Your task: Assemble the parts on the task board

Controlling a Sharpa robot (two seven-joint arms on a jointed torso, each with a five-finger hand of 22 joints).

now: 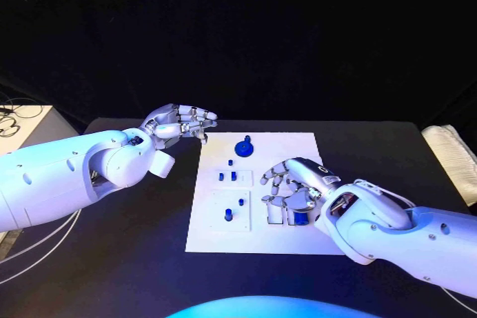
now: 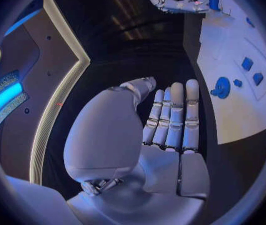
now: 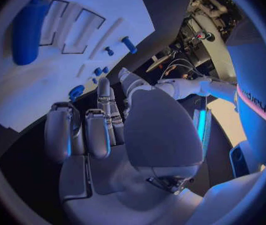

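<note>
Task board [image 1: 298, 241] lies flat in the middle of the black worktop [image 1: 119, 276], long side running away from the robot. Blue parts are spread over it: a round knob-like part [image 1: 245, 148] at the far end, two small blocks [image 1: 234, 174] mid-board, a short peg [image 1: 227, 214] standing in the near-left recessed panel, and a longer blue part [image 1: 300, 219] near the right edge, partly under the right robot hand [image 1: 293, 187].

Right robot hand hovers well above the board's right half, fingers loosely curled and apart. The right wrist view shows an empty palm, so it holds nothing. The long blue part [image 3: 28, 31] sits below its thumb base, beside two rectangular slots [image 3: 83, 32]. The fingertips do not touch the board.

Left robot hand [image 1: 181, 125] is off the board's far-left corner, above the worktop. Its fingers are straight and side by side, thumb out, nothing in it.

Risks, as a judgement:
- The long part is well below the right hand's thumb base, so a descent could nudge it sideways or pin it instead of getting fingers around it.
- The small blocks and peg are close by, so a wide finger spread could knock them off their spots.
- The board looks unfixed, so a sideways push could slide it on the worktop and spoil slot alignment.
- The left hand is too far off to steady the board.
</note>
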